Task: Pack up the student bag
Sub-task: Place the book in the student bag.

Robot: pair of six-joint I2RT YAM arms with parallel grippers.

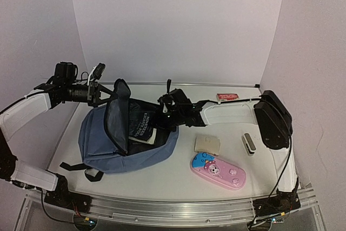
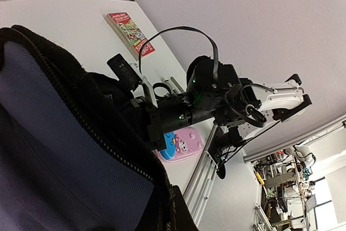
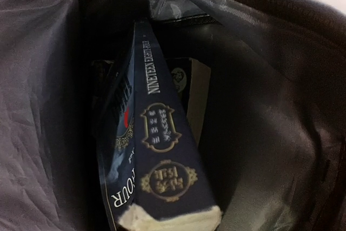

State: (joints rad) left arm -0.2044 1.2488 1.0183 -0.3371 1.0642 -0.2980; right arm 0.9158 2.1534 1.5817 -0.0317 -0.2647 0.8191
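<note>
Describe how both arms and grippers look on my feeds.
Both arms have white shell links with black joints and black wrist ends. The left arm carries a white cable near its black left gripper. The right arm has a bulky black elbow, a looping black cable, green lights, and a black right gripper.

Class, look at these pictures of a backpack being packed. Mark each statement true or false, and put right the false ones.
1. The pink pencil case lies on the table, outside the backpack. True.
2. The backpack is zipped shut. False: its flap is lifted and the grey lining shows.
3. A dark blue book sits partly inside the backpack. True.
4. The left pincer touches nothing. False: it is shut on the backpack's raised flap.
5. The red packet is inside the backpack. False: it lies on the table by the far wall.
</note>
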